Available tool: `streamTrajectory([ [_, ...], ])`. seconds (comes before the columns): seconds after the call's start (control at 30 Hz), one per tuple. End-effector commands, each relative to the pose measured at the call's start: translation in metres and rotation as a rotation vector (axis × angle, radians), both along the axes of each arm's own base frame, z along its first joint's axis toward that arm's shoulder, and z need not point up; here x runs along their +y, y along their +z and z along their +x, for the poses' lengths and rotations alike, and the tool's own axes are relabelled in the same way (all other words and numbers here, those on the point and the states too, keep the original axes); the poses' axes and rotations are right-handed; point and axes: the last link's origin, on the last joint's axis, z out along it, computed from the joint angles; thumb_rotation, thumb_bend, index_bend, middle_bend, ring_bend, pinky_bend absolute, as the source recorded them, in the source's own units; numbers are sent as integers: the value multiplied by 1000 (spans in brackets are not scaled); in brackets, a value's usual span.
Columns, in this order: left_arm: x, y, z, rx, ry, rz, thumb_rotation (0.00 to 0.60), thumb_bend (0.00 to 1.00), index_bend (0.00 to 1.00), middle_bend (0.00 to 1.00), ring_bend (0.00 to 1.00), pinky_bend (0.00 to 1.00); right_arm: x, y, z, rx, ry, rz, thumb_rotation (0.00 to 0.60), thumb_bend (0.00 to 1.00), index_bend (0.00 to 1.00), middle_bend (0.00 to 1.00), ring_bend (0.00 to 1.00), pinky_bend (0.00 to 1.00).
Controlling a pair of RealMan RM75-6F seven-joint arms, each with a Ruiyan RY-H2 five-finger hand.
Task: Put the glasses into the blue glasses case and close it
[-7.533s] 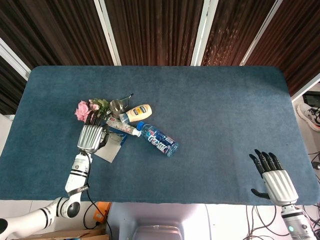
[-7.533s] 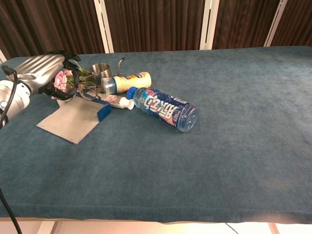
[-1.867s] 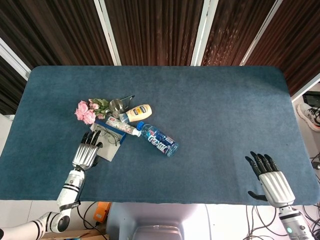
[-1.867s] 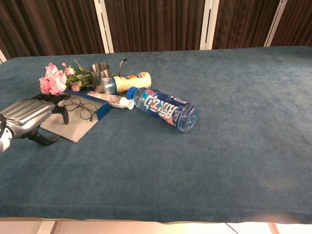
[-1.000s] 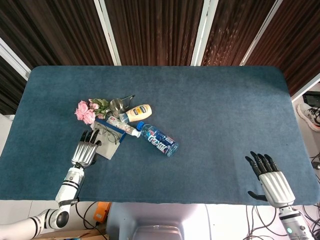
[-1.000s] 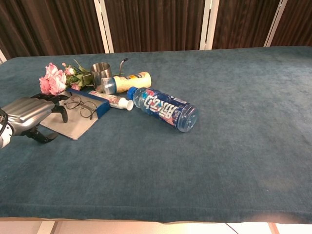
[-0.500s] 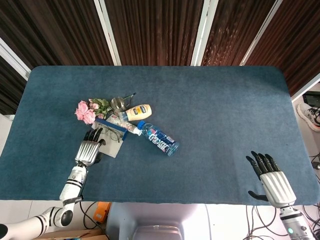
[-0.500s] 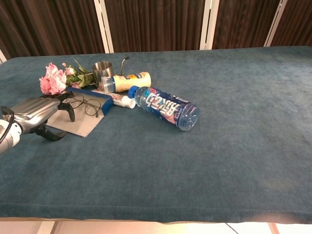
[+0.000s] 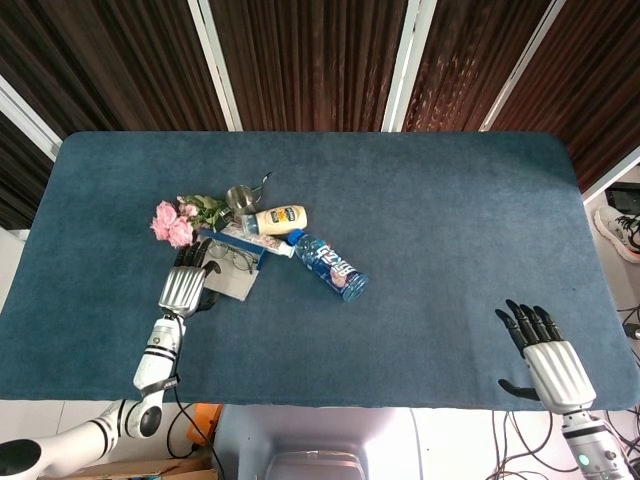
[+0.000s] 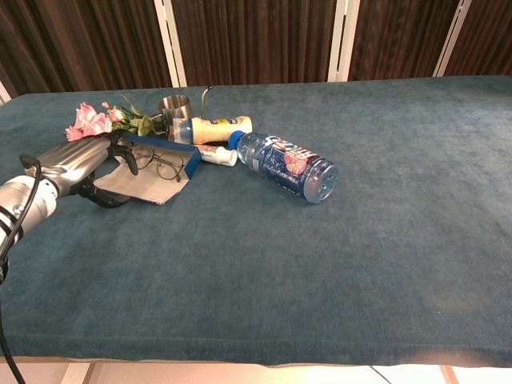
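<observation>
The blue glasses case lies open at the table's left, its grey lid spread flat toward me. The thin-framed glasses rest inside it, against the blue wall. My left hand is at the case's left edge, its dark fingertips touching the lid and its thumb low beside it; I see nothing held. My right hand, seen only in the head view, hovers open at the front right corner, far from the case.
Pink flowers and a metal cup lie behind the case. A yellow bottle, a white tube and a lying water bottle crowd its right side.
My left hand has moved down against the case. The case with the glasses, the tube, the yellow bottle and the water bottle have all slid right. The right hand has barely moved.
</observation>
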Motion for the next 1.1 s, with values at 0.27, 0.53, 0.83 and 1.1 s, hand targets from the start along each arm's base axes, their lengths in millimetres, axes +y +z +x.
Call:
streamTrajectory([
  [0.27, 16, -2, 11, -62, 7, 51, 600, 274, 395, 16, 0, 61, 0, 1, 0, -5, -1, -6, 600, 217, 0, 0, 0, 0],
  [0.53, 32, -13, 33, -139, -8, 86, 600, 290, 391, 22, 0, 55, -1, 6, -1, -16, -5, -20, 600, 217, 0, 0, 0, 0],
  [0.83, 45, -26, 33, -129, 27, 82, 600, 304, 414, 30, 0, 55, -2, 12, -1, -30, -8, -39, 600, 218, 0, 0, 0, 0],
  [1.1, 43, -27, 27, -119, 11, 88, 600, 371, 609, 74, 0, 56, -3, 11, -2, -18, -10, -31, 600, 217, 0, 0, 0, 0],
])
